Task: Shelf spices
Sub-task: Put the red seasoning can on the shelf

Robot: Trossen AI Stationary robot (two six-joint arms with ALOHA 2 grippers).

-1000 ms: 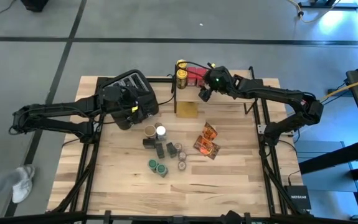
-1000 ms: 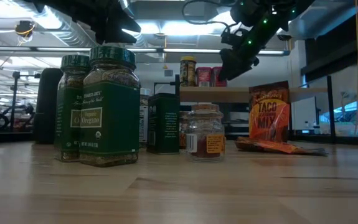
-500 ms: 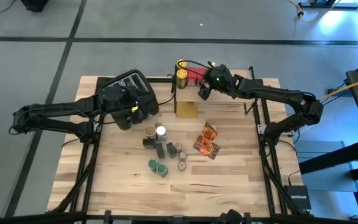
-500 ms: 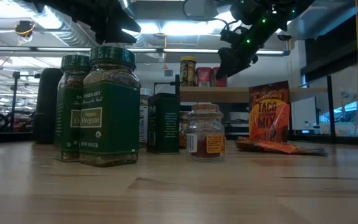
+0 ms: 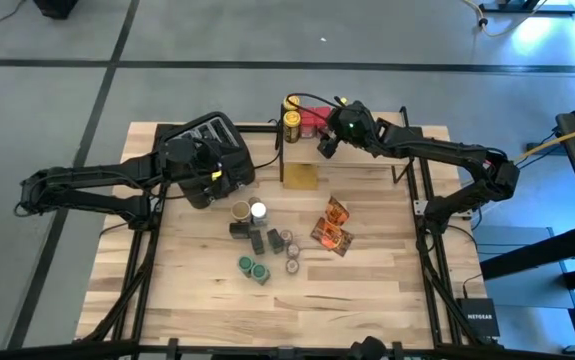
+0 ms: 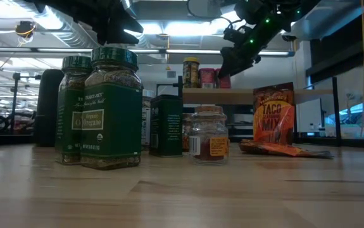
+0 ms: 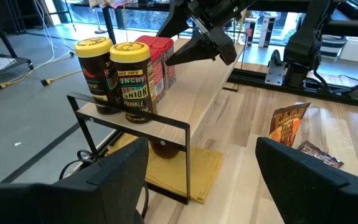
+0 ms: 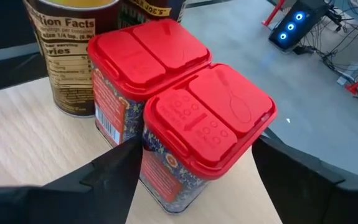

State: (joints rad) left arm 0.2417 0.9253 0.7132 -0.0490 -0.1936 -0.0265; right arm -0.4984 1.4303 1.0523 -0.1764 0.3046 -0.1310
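**Right gripper over the red tins on the shelf, nothing held**

Right gripper [image 5: 325, 148] sits above the shelf [image 7: 200, 93], fingers apart, straddling the nearer red-lidded tin [image 8: 207, 130] without clamping it. The right wrist view shows a gap on both sides. Second red-lidded tin [image 8: 144, 53] is touching the first one, further along the plank. Two yellow-lidded jars [image 7: 119, 78] stand at the shelf's end, tight against the tins (so that end is crowded, little room to slide anything sideways).

Left gripper [image 7: 203, 177] hangs beside the black bag [image 5: 212, 140], jaws wide apart and empty, looking at the shelf's end frame.

Rest of the spices are still on the table [image 5: 387, 270]:
- cluster of small jars [image 5: 257, 240] mid-table, in front of the shelf
- two green-lidded jars [image 6: 102, 107] nearest the front edge, standing upright
- orange foil packets [image 5: 332, 228] to the right of the cluster, one propped up, others flat
- a folded yellow cloth [image 5: 300, 177] lying under the shelf, near its black leg

The black rack legs and table frame rails run close to both arms. The cluster is well apart from either gripper.
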